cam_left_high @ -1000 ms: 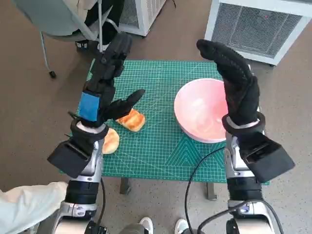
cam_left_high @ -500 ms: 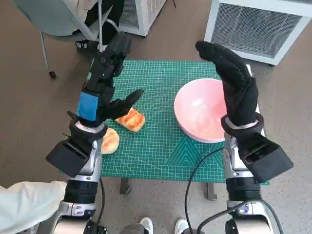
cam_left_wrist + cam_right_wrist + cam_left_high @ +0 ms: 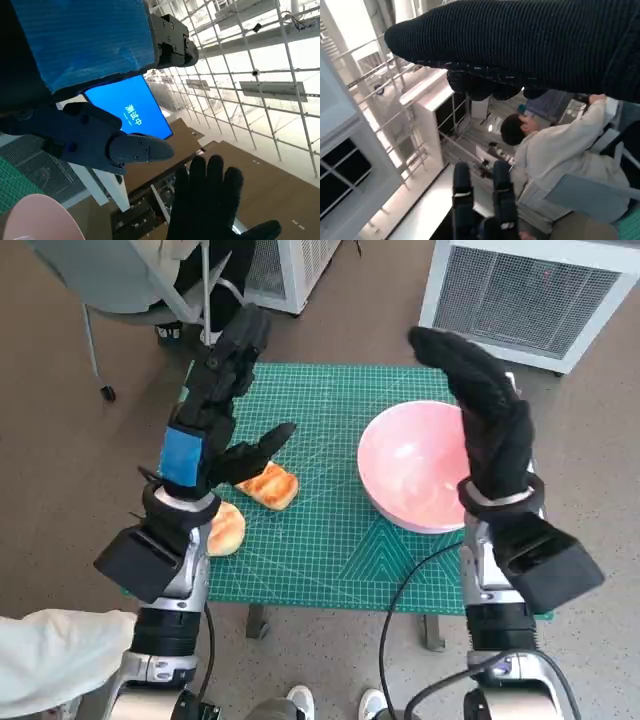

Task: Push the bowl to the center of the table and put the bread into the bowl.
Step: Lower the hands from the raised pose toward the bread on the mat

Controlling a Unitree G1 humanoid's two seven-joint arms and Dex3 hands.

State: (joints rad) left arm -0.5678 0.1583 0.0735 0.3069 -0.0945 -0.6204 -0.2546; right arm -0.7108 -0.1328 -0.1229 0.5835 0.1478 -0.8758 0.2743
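Bread pieces number two (image 3: 268, 486) (image 3: 227, 528), bowl (image 3: 410, 480) one (both hands (image 3: 215, 405) (image 3: 480, 405) spread, empty).

The head view looks steeply down on the green tabletop (image 3: 330, 530), with both raised forearms rising from below. The left wrist view sits close behind the left hand (image 3: 75, 65), faces upward toward the ceiling, and shares the right hand (image 3: 212, 200) and pink bowl (image 3: 40, 220) with the head view. The right wrist view looks from under the glove (image 3: 530, 45) toward a seated person (image 3: 560, 155).
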